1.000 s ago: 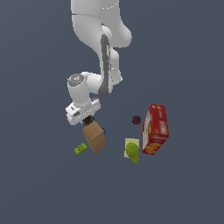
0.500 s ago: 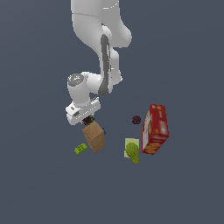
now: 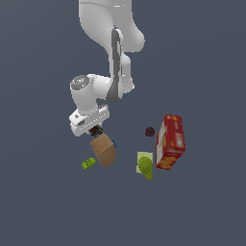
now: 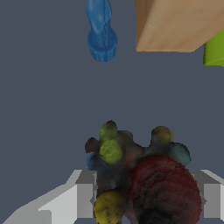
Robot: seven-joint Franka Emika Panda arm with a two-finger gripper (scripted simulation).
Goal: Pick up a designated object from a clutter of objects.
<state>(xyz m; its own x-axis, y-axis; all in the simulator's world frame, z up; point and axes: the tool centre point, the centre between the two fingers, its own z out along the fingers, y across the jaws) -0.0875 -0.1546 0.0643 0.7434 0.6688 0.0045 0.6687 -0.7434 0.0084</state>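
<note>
The arm hangs over the bench [image 3: 43, 202] with its pincer [image 3: 94, 129] lowered at the dark cluster [image 3: 95, 130], a small lumpy bundle of red, yellow, green and black bits. In the exterior view the cluster sits directly under the wrist, touching or just above the top edge of the tan block [image 3: 104, 150]. Whether it rests on the bench or is already raised off it cannot be told from either view.

In the wrist view the dark cluster [image 4: 140, 175] fills the space between the two grey fingers [image 4: 83, 192], one on each side of it. The pincer [image 4: 144, 194] appears closed on the cluster, with each finger pressed against or very close to its flank. The exact contact lines are hidden by the lumps.

Other items, placed relative to the tan block:
- Lime brick [image 3: 88, 164]: just beside the block, on the exterior view's left, lying on the bench.
- Blue piece [image 3: 113, 143]: a small part shows at the block's far edge; in the wrist view the blue piece [image 4: 101, 33] lies near the tan block [image 4: 179, 24].
- Green pear [image 3: 145, 166]: well apart, toward the exterior view's right, resting on a pale card.
- Maroon ball [image 3: 150, 130]: well apart, same side, near the red cracker box [image 3: 170, 141].

Task status, as a judgement: approach and grasp appear complete. What remains is a clear vertical lift. The block's closeness to the cluster is the main risk of snagging during that lift.
</note>
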